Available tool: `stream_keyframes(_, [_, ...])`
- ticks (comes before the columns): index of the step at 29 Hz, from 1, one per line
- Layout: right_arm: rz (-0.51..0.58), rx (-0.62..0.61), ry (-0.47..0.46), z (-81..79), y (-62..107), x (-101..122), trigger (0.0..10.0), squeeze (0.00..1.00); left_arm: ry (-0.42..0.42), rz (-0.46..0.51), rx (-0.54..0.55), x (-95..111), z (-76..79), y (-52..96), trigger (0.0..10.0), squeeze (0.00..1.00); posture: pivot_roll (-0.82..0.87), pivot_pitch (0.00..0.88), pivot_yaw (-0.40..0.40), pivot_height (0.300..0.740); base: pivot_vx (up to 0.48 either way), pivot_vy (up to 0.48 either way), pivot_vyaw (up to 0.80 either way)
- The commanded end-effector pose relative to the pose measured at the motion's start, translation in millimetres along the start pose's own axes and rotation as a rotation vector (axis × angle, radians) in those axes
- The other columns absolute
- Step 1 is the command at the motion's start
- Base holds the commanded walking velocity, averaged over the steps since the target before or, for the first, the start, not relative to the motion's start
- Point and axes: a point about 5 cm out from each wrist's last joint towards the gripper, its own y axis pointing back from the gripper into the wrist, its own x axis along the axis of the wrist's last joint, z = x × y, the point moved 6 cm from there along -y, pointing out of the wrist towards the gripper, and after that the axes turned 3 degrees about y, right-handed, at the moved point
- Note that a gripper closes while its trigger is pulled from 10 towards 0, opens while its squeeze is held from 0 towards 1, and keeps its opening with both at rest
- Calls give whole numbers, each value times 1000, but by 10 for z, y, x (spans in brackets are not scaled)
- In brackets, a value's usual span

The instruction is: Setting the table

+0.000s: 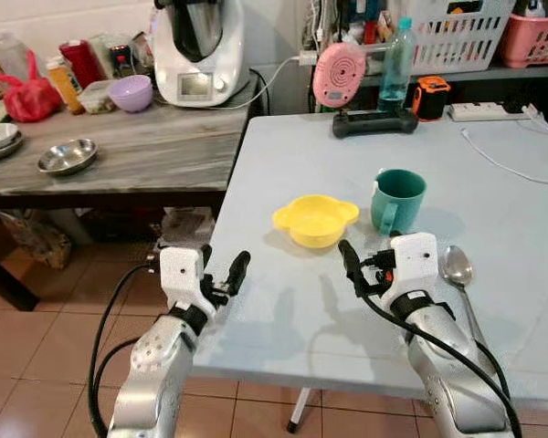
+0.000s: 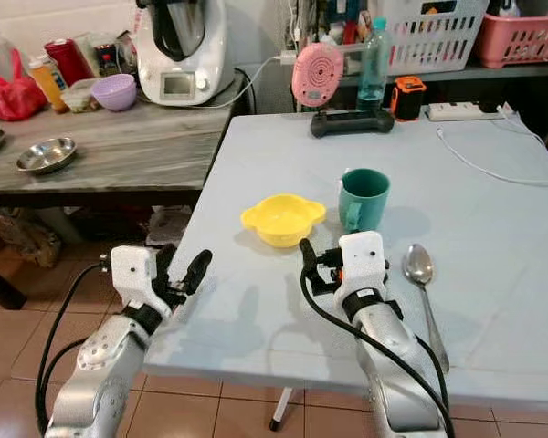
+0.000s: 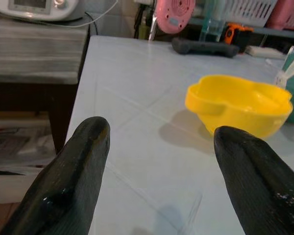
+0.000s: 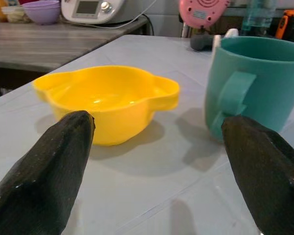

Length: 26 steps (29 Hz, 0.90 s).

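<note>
On the pale blue tabletop (image 1: 283,164), near its front half, sits a yellow bowl (image 1: 315,220) with two small ear handles, upright, nothing in it. Just beside it, on the robot's right, a teal mug (image 1: 398,200) stands upright, handle turned toward the robot; bowl and mug are close but apart. A metal spoon (image 1: 458,271) lies flat further right and nearer the front edge, bowl end pointing away from the robot. Left gripper (image 1: 221,269) hangs at the tabletop's left front corner, right over the edge line, jaws spread wide with bare surface between them; the wrist view looks across open tabletop toward the bowl. Right gripper (image 1: 370,260) hovers over the tabletop just short of bowl and mug, jaws also spread wide, holding nothing; its wrist view frames the bowl on one side and the mug on the other. Between the two grippers and the front edge is a stretch of bare surface. Far end of the tabletop carries a black handheld device (image 1: 374,122), a pink round gadget (image 1: 339,74), a plastic bottle (image 1: 397,64) and a white cable (image 1: 507,160) trailing along the right side. Left of the tabletop, across a narrow gap, a grey wood counter (image 1: 119,155) holds a white kitchen machine (image 1: 199,55), a purple bowl (image 1: 131,92), a steel dish (image 1: 67,156) and a red bag (image 1: 29,97). Tiled floor (image 1: 36,365) shows below the left edge.
</note>
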Motion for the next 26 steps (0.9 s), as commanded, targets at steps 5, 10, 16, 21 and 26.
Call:
stream_keyframes(5, [0, -22, 8, 20, 85, 30, 10000, 0, 30, -13, -52, 68, 113, -192, 10000, 0, -202, 80, 140, 740, 0, 0, 0])
stream_keyframes(10, [-16, -51, 0, 43, 190, -10, 10000, 0, 40, -32, -85, 93, 187, -344, 10000, 0, -238, 103, 173, 740, 0, 0, 0])
stream_keyframes(16, [-32, -93, 7, 107, 323, -32, 10000, 0, 90, -40, -104, 164, 239, -548, 10000, 0, -293, 121, 201, 740, 0, 0, 0])
stream_keyframes(21, [-35, -120, 17, 152, 395, -25, 10000, 0, 149, -34, -90, 235, 220, -663, 10000, 0, -330, 128, 216, 740, 0, 0, 0])
stream_keyframes(26, [-39, -134, 18, 159, 433, -20, 10000, 0, 197, -36, -88, 301, 216, -766, 10000, 0, -343, 130, 227, 740, 0, 0, 0])
